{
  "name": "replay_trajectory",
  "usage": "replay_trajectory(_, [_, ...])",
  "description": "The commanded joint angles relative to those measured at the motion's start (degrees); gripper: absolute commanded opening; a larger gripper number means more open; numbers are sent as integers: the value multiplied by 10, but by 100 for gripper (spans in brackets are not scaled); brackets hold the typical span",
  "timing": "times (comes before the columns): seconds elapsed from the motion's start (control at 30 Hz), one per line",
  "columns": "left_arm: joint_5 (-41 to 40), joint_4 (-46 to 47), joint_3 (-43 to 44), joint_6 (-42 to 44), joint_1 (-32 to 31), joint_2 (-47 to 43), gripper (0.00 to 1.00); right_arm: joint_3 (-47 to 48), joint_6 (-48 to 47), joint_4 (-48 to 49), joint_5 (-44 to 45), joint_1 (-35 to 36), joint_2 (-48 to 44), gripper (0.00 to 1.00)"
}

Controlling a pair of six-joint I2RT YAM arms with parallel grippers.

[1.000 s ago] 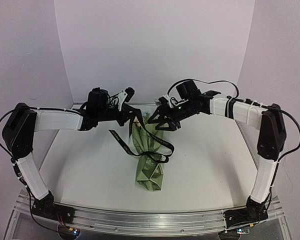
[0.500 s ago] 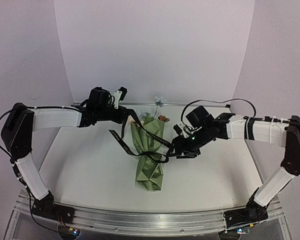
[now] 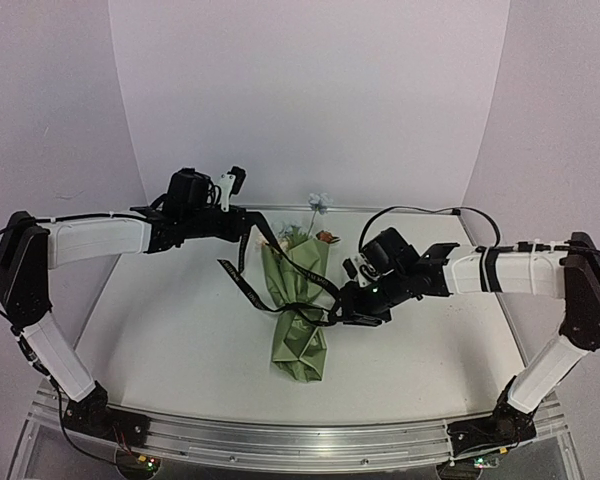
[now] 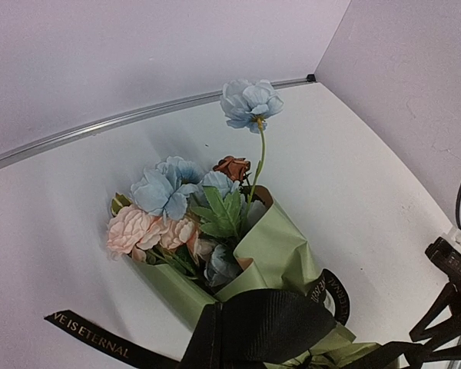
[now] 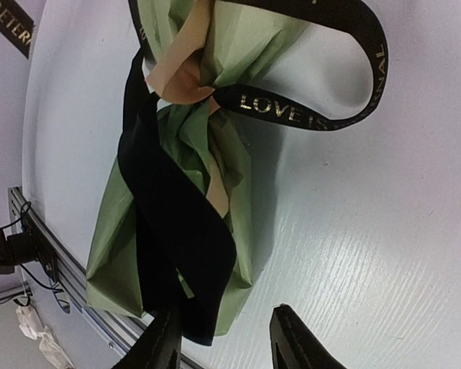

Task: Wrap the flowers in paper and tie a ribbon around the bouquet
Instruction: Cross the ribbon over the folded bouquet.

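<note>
The bouquet lies mid-table, its olive-green paper [image 3: 300,340] wrapped as a cone and the flowers [image 3: 315,228] pointing at the back wall. The black lettered ribbon [image 3: 245,285] loops round the cone's waist. My left gripper [image 3: 252,222] is behind and left of the blooms, shut on one ribbon end; its fingers are hidden behind the broad ribbon [image 4: 284,323], with the flowers [image 4: 177,200] and paper [image 4: 273,246] beyond. My right gripper [image 3: 342,308] is at the cone's right side, low. Its jaws [image 5: 227,342] stand apart, a loose ribbon end [image 5: 192,300] against the left finger [image 5: 165,342].
White walls close the table [image 3: 430,360] at the back and both sides. An aluminium rail [image 3: 280,440] runs along the near edge. The ribbon's free tail [image 4: 84,334] lies on the table left of the cone. My right arm's gripper body [image 4: 453,307] shows in the left wrist view.
My right arm has swung from behind the blooms forward and down to the cone's right side, and its jaws have narrowed. The left gripper drew slightly back and left with the ribbon.
</note>
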Motion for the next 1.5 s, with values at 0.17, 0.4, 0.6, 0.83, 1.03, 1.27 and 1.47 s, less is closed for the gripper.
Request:
replay_trajectory(0.17, [3,-10,-11,-7,2,-40,0,21,37,35,25,3,33,19])
replay_trajectory(0.4, [14,-78,2,-5,2,-52,0,53,32,11,46,3,14,0])
replay_trajectory(0.6, [62,-174,14,-4,1,-62,0,167,-15,-73,64,3,55,0])
replay_trajectory(0.83, [169,-239,-23,-8,1,-127,0,267,-32,-116,57,-25,126,0])
replay_trajectory(1.03, [317,-310,-44,6,-22,-153,0,348,-22,-132,17,-49,190,0])
replay_trajectory(1.27, [387,-310,-57,-5,-97,-150,1,396,-14,-135,-10,-66,233,0])
replay_trajectory(1.47, [397,-216,-8,-85,-137,-90,2,408,-8,-136,-26,-72,247,0])
